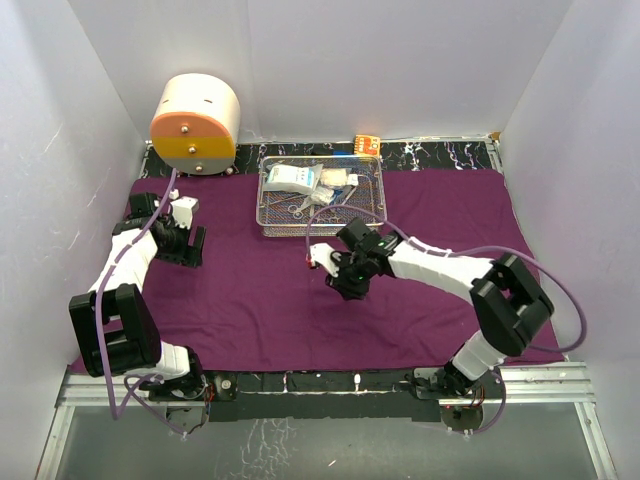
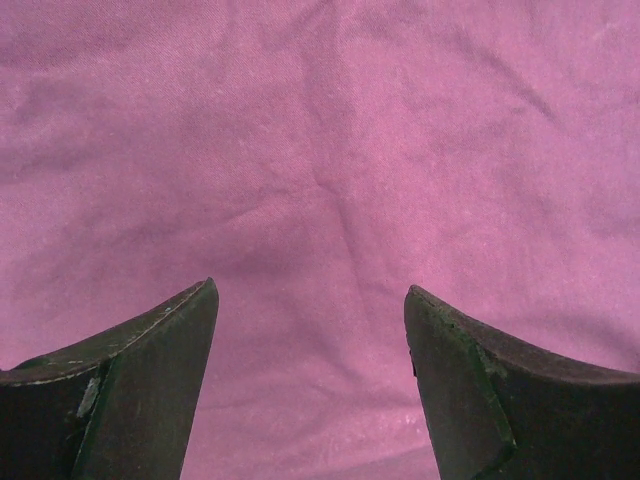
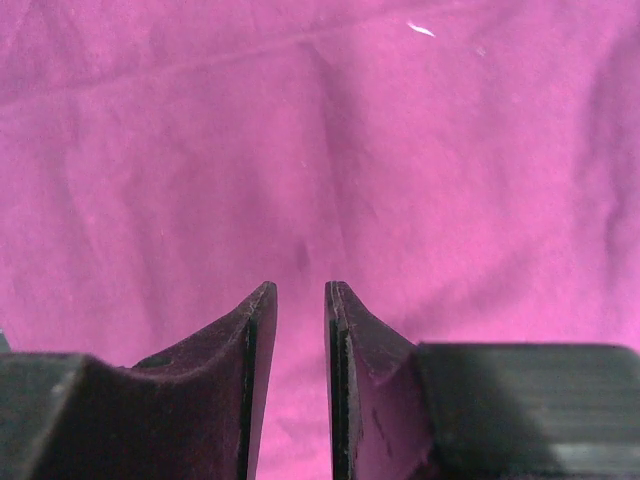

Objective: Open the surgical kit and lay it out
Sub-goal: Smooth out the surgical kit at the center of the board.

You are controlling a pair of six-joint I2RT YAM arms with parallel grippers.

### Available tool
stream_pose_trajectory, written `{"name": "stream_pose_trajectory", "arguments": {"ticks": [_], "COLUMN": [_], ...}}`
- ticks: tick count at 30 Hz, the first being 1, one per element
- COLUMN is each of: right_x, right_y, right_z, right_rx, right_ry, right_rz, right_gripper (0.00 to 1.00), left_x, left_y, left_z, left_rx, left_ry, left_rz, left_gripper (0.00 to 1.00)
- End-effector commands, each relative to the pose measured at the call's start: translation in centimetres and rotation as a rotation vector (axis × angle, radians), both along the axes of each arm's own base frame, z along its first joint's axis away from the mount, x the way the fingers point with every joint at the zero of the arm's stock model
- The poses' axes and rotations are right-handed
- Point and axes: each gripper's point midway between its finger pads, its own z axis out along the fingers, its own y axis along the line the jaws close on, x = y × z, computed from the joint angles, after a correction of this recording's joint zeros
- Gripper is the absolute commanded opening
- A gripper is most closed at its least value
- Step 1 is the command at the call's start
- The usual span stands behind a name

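Instruments (image 1: pixel 300 207) in mesh tray (image 1: pixel 345 218) barely distinguishable

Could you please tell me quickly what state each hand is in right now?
Left hand: open wide, holding nothing, over the purple cloth.
Right hand: open only a sliver, holding nothing.

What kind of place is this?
Probably a robotics lab test cell staged for surgical prep: white panel walls box in the table, a left arm and a right arm are bolted at its near edge, and a wire-mesh tray of instruments sits on a purple cloth wrap.
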Motion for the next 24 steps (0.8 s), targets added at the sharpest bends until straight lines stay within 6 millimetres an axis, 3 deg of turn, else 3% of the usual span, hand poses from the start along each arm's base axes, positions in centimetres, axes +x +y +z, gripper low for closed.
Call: {"name": "stream_pose_trajectory", "arguments": {"ticks": [1,6,16,21,24], "right_x": [1.1,-0.5,-5.6,-7.8,-8.0], "right_y": [4.1,4.3,2.4,1.8,1.6], "right_z": [-0.2,-2.3,-5.2,-6.0,-5.9], "right_rx": [0.098,0.058,-0.037,-0.074,-0.086], "right_ry": [-0.007,0.028,0.138,0.185,0.176], "right_rz": [0.017,0.045,0.111,0.156,0.166], "right_gripper": [0.24,0.23,0.23,0.23,0.23], "left_x": [0.5,0.2,0.0,-0.4,-0.7], "left_y": [-0.6,-0.4,0.2,0.5,0.7], "left_z": [1.5,1.2,0.9,0.6,0.4], "left_rx": [-0.022,-0.008,0.03,0.053,0.064], "left_ry": [-0.057,-0.046,-0.038,-0.023,-0.011], "left_rz": [0.006,-0.002,-0.016,-0.025,-0.032], "left_gripper": [0.74,0.74,0.75,0.75,0.75]}}
